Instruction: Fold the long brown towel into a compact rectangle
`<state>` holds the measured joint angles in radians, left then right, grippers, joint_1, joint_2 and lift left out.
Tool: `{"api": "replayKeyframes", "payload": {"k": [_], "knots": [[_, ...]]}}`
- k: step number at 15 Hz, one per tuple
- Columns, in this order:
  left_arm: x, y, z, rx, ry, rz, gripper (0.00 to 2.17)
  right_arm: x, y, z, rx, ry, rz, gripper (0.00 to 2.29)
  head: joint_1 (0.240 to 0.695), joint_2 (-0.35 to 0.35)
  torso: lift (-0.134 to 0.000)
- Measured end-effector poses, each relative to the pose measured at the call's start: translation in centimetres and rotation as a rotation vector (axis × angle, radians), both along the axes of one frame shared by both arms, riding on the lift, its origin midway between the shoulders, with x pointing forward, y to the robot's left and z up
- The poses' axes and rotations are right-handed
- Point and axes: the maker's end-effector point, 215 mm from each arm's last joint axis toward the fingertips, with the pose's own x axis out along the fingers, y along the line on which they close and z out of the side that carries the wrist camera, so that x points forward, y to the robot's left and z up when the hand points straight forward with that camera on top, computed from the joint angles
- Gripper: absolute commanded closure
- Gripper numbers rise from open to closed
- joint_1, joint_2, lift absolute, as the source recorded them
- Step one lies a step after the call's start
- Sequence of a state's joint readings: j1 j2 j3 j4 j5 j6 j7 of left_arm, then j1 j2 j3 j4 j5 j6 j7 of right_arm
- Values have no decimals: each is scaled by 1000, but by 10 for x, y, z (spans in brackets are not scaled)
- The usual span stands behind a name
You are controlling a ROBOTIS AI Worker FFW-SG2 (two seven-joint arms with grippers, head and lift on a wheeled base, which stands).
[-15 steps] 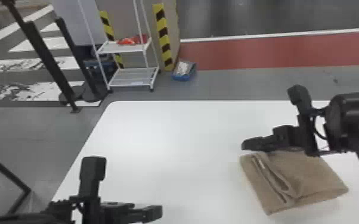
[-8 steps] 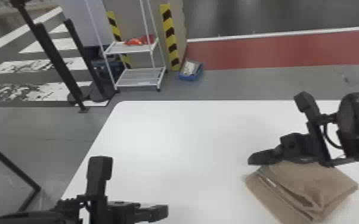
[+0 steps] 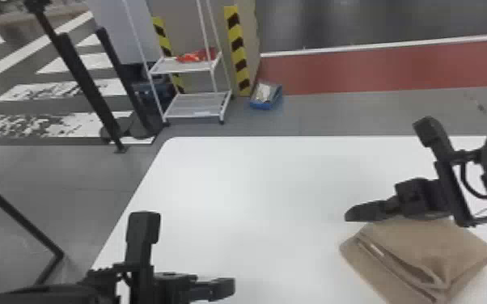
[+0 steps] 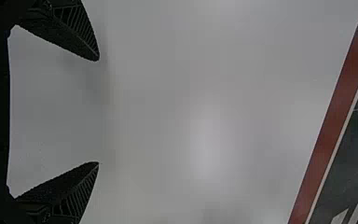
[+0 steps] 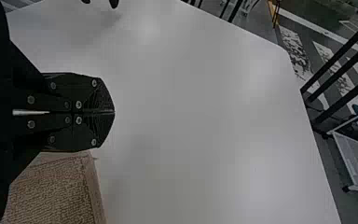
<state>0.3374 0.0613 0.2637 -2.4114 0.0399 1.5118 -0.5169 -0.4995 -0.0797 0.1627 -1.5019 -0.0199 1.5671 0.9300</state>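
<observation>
So the white table (image 3: pixel 275 182) is taking up most of the space, and a white shelf cart (image 3: pixel 196 106) is standing beyond it. The brown towel (image 3: pixel 428 246) is lying folded on the table's right side, layers gaping a bit. Right gripper (image 3: pixel 352 214) is sitting by its far edge, fingers pressed together, gripping nothing. Left gripper (image 3: pixel 228 288) is hanging well apart from it, fingers spread wide, empty.

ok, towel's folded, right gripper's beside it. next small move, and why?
I'd probably pat the brown towel flat with the right gripper: its fingers are shut with no cloth visible between them, and the towel's layers gape along one side.
</observation>
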Motion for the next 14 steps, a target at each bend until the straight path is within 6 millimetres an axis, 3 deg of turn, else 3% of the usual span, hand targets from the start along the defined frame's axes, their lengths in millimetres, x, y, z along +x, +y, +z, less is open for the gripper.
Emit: {"api": "replayKeyframes", "payload": {"k": [9,14], "knots": [[4,-3,5,-1,-14,-4,87,-12,4,-21,-85,11,48,1301,695,266,-124],[4,-4,12,1,-26,-6,87,-22,-8,-19,-72,0,63,1301,695,253,-124]]}}
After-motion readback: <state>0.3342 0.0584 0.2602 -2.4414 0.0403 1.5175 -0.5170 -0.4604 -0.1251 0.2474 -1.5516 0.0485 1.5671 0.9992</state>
